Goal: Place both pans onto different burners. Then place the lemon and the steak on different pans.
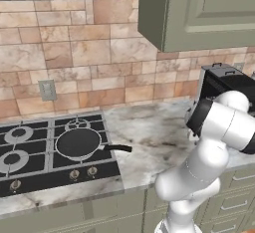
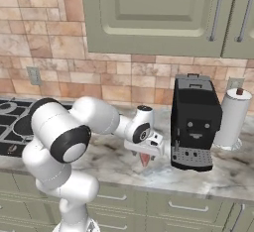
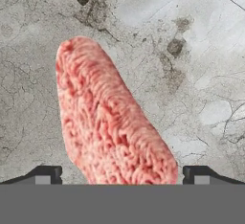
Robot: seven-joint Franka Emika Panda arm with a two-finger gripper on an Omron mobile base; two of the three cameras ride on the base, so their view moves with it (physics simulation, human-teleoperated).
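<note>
The steak [image 3: 112, 117], a pinkish-red slab, lies flat on the marble counter [image 3: 201, 50]. My gripper [image 3: 122, 175] is open just above it, and the steak's near end runs between the two fingertips [image 3: 45, 174]. From the right base view, the gripper [image 2: 147, 154] points down at the steak [image 2: 145, 160], left of the coffee machine. A black pan [image 1: 78, 143] with a thin black handle sits on the front right burner of the cooktop [image 1: 30, 174]. Other burners [image 1: 19, 133] stand bare. The lemon is out of view.
A black coffee machine [image 2: 196, 122] stands close to the right of the gripper, with a paper towel roll [image 2: 232, 117] beyond it. Green wall cabinets [image 2: 149, 13] hang above. Brass knobs [image 1: 74, 174] line the cooktop's front edge.
</note>
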